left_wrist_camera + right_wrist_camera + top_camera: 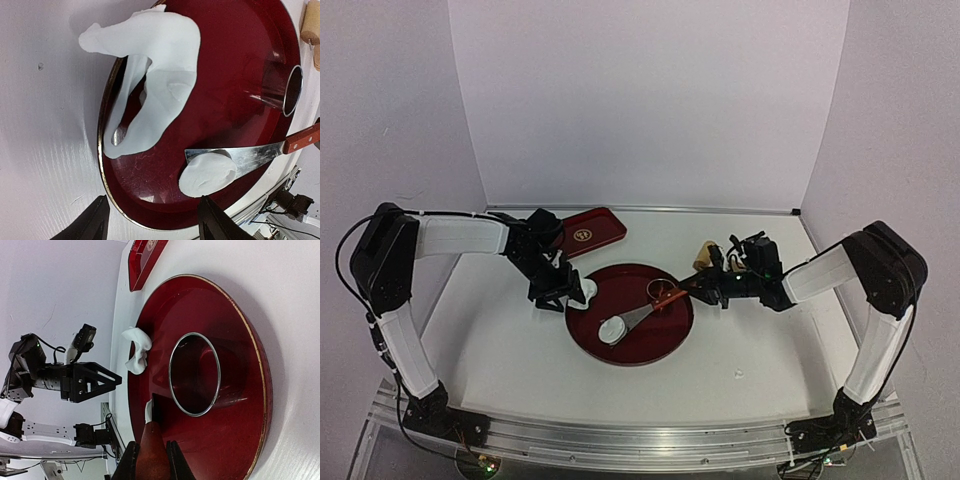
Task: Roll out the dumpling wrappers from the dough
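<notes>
Top external view, read from the near table edge outward: the round red tray (655, 355) is seen mid-table between the two reaching arms. On the near part of the tray a dumpling wrapper (207, 174), small, white and roughly round, is carried on the metal blade of a spatula (252, 154), with part of the disc overhanging the blade's edge. The spatula's wooden handle is clamped between the fingers of the right gripper (152, 442), which is brought in from the tray's right side. The left gripper (154, 200) is held over the tray's left rim with its fingers apart and nothing between them. Just beyond it the dough (160, 75), a thin, irregular, crumpled sheet, is draped across the left rim, part inside the tray and part out over the white table (520, 350). A shiny ring cutter (195, 372) is noted on the far right part of the tray, apart from both dough and wrapper; it is upright. A wooden rolling pin (705, 252) is laid on the table off the tray's far right. Farthest back, at left, a rectangular red tray (592, 230) is recorded.
</notes>
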